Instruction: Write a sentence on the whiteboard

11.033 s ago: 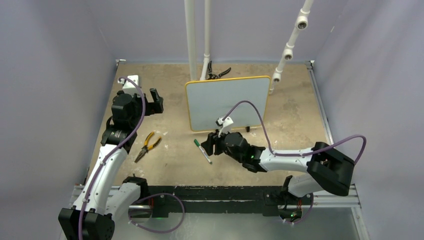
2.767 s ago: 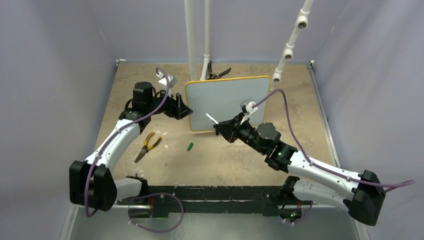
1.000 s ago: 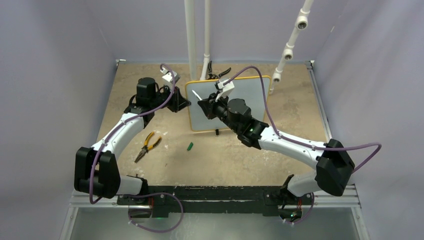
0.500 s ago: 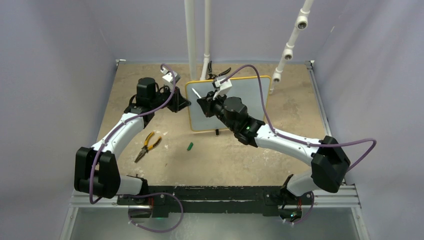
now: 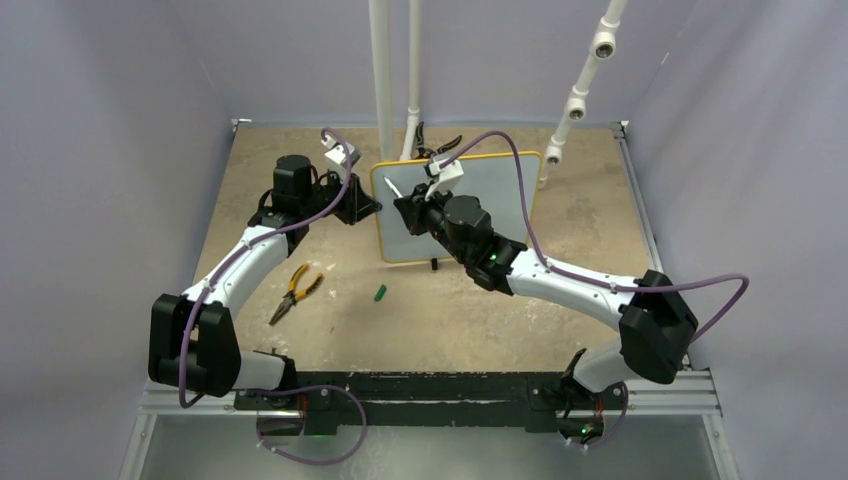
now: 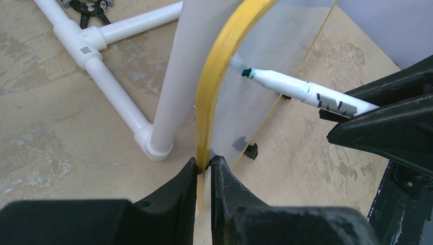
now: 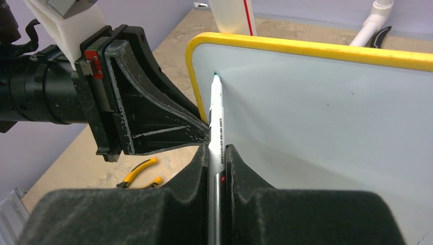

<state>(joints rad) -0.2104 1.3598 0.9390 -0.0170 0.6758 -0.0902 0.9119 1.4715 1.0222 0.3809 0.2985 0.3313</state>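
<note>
The whiteboard stands upright on black feet, its yellow frame seen edge-on in the left wrist view. My left gripper is shut on the board's left edge. My right gripper is shut on a white marker. The uncapped teal tip touches the board's white face near its top left corner. No sentence is in view on the board.
A green marker cap and yellow-handled pliers lie on the tan table in front of the board. Black pliers lie behind it by white PVC pipes. Another pipe arm rises at the back right.
Since the earliest frames the marker left the table and lost its cap, and the left gripper took the board's edge. In the last second the right arm only shifted slightly left.
</note>
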